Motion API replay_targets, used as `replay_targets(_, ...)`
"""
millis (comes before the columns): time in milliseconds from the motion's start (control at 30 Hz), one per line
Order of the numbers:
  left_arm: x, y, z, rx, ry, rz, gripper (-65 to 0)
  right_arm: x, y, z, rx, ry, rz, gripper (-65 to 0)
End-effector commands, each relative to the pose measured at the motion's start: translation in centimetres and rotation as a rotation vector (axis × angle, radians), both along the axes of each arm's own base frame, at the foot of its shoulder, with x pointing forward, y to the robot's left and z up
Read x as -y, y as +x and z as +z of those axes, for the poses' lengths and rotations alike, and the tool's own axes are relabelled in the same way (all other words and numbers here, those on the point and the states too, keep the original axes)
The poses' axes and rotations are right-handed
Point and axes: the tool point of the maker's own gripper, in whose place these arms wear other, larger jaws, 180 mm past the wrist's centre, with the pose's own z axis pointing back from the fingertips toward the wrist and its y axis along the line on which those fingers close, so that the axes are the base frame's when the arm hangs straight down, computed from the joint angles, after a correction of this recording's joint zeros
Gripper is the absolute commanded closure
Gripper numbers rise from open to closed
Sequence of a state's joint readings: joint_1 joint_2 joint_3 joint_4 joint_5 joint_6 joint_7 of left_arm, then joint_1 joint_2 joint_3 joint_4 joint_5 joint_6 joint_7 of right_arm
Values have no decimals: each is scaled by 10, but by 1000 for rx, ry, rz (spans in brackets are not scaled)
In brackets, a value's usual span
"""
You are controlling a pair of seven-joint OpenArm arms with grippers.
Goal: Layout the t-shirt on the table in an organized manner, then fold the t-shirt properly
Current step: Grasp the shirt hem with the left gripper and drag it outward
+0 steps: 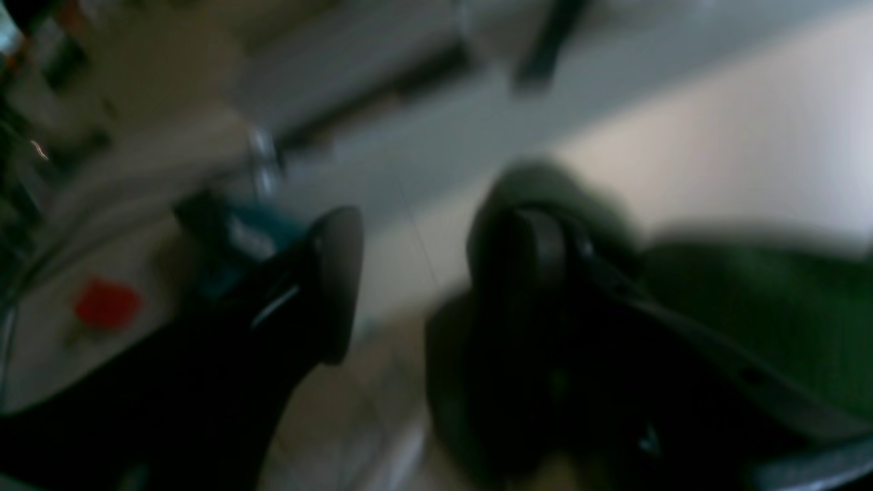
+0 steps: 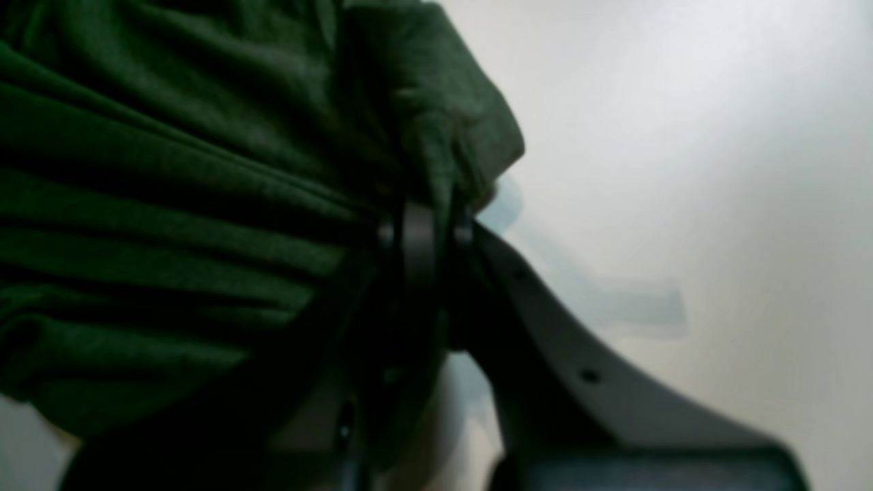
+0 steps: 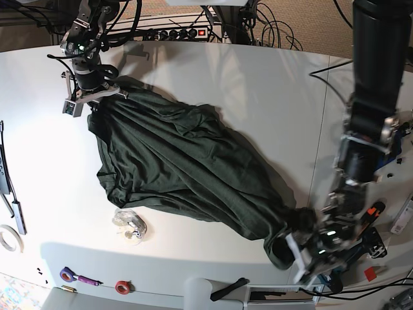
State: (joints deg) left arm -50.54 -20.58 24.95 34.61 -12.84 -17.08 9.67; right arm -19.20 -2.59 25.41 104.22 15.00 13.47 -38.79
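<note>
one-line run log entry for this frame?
phase: layout | t-shirt: stretched diagonally, bunched, on table | right gripper: shut on t-shirt | left gripper: open, at t-shirt's other end

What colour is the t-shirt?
Dark green t-shirt, best seen in the base view.

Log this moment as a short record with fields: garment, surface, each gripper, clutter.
garment: t-shirt, dark green, stretched diagonally and wrinkled, not yet flat
surface: table, white
right gripper: shut on a corner of the t-shirt, at the far end
left gripper: jaws apart, at the t-shirt's near end, no cloth between them
clutter: crumpled clear plastic beside the near edge of the t-shirt
</note>
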Motion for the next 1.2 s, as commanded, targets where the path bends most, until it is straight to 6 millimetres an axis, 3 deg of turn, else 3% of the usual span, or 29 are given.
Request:
replay_targets(0,-8,6,19,42,-22,-3,-335,2,7,12,47,-16,5,0)
replay_targets(133,-33,-29,-17,-59,-40,-49,-335,2,6,12,45,-16,5,0)
replay_targets(267,-42,-64,-54,-160,-73,-89,-335,2,7,12,47,-17,5,0)
replay_targets(333,-44,-71,-64,-154,-77,-73,-335,2,6,12,45,-16,5,0)
replay_targets(500,-46,-61,-61,-13,35,-7,-334,2,6,12,44,-16,5,0)
replay_targets(700,-10,-49,-56,73,119,-45,-299,2,6,11,42,-15,5,0)
replay_targets(900,13,-36,-45,132,141,-31,-294,2,5,10,32,-13,6,0)
replay_targets(1167,13,-20,-23,175,155,-28,-260,2,4,9,25,-11,6,0)
